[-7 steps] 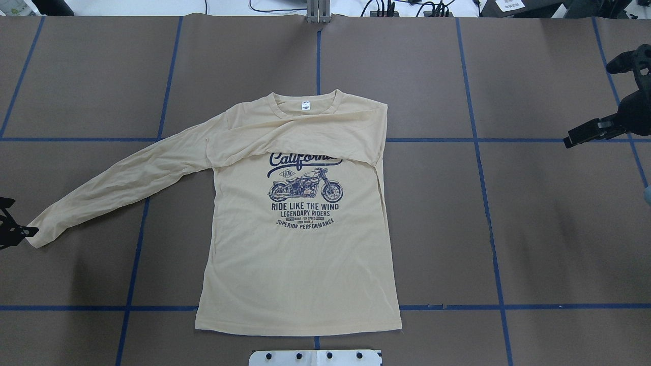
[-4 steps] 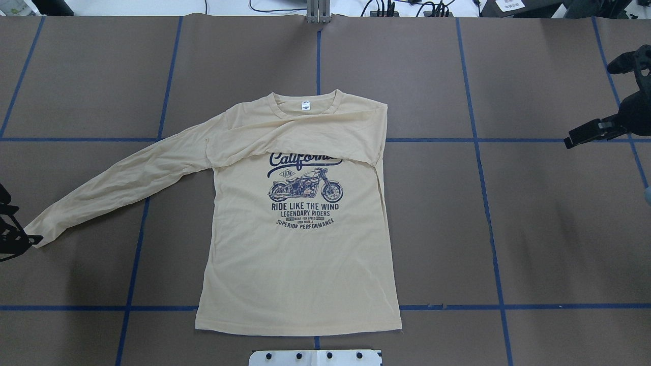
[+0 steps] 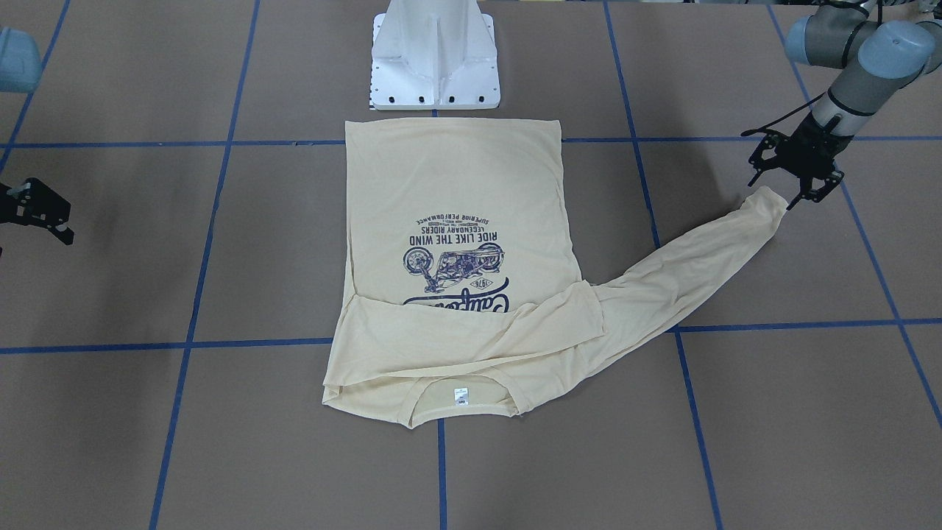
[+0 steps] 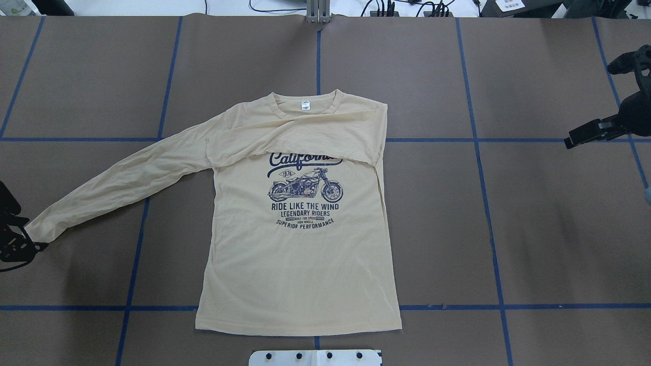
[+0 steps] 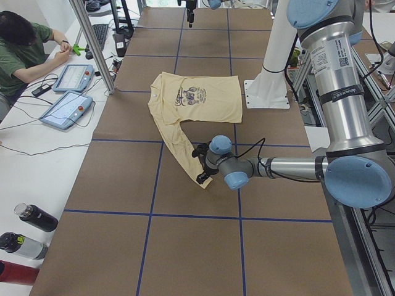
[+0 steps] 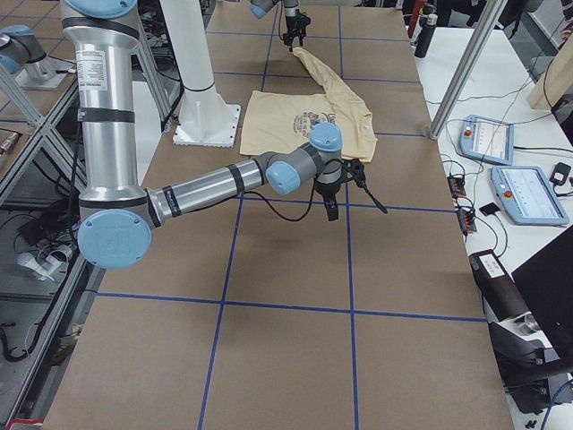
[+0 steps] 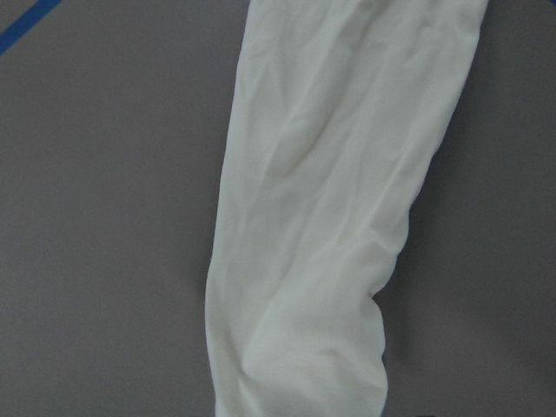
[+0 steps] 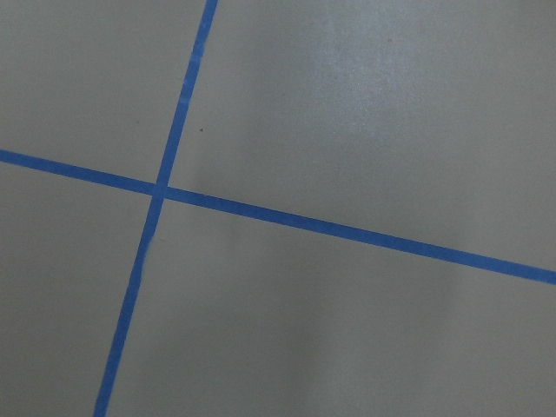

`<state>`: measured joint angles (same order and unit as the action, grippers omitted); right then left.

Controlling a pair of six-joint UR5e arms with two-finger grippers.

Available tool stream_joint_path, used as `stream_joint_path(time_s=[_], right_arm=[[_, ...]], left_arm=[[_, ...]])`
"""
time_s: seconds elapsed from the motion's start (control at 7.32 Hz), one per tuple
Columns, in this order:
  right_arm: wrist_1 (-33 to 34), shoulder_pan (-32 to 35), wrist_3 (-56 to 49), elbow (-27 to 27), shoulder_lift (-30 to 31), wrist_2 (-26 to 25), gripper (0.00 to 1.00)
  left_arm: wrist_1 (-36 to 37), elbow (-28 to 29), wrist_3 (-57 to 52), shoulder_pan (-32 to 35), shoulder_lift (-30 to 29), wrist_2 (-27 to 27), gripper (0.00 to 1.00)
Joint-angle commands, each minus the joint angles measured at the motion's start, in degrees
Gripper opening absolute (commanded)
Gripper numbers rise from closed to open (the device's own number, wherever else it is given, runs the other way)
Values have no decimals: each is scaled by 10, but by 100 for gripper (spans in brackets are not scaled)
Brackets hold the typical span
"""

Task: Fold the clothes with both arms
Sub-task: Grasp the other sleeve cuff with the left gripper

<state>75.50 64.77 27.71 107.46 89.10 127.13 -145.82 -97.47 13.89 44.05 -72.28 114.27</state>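
Table [image 4: 534, 229]: brown top, blue tape grid.
T-shirt [image 4: 300, 264]: pale cream-yellow, long-sleeved; lay flat at the table's middle, print up, collar far, hem near. Right sleeve lay folded across the chest; left sleeve stretched out left and nearward.
Left arm [image 3: 861, 59]: extended to that sleeve's cuff [image 4: 38, 231]. Left gripper [image 3: 793, 184] was at the cuff; its jaws had not yet pinched it.
Right arm [image 6: 206, 188]: far right, well apart from the shirt. Right gripper [image 6: 354, 202] held nothing, jaws spread.
Print [image 4: 304, 190]: navy motorcycle; read "California" (top covered by the sleeve), "1976", "RIDE LIKE THE WIND", "LEGENDARY RIDERS", "SUPERIOR PERFORMANCE".
Neck label [image 4: 305, 105]: small, white, writing illegible.
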Motion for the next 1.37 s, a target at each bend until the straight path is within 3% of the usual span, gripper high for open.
stream_joint_path(time_s=[0.0,0.14,0.27,0.55,0.96,1.23], right_arm=[[0,1,1,0,0,0,100],[0,1,1,0,0,0,100],[0,1,1,0,0,0,100],[0,1,2,0,0,1,100],[0,1,3,1,-1,0,100],[0,1,3,0,-1,0,100]], left_arm=[[0,3,0,-5,1,0,63],[0,4,0,-8,1,0,57],[0,5,0,-9,1,0,44],[-1,5,-1,-8,3,-11,0],[-3,-25,-3,-1,5,-12,0],[28,-84,1,6,-6,-5,0]])
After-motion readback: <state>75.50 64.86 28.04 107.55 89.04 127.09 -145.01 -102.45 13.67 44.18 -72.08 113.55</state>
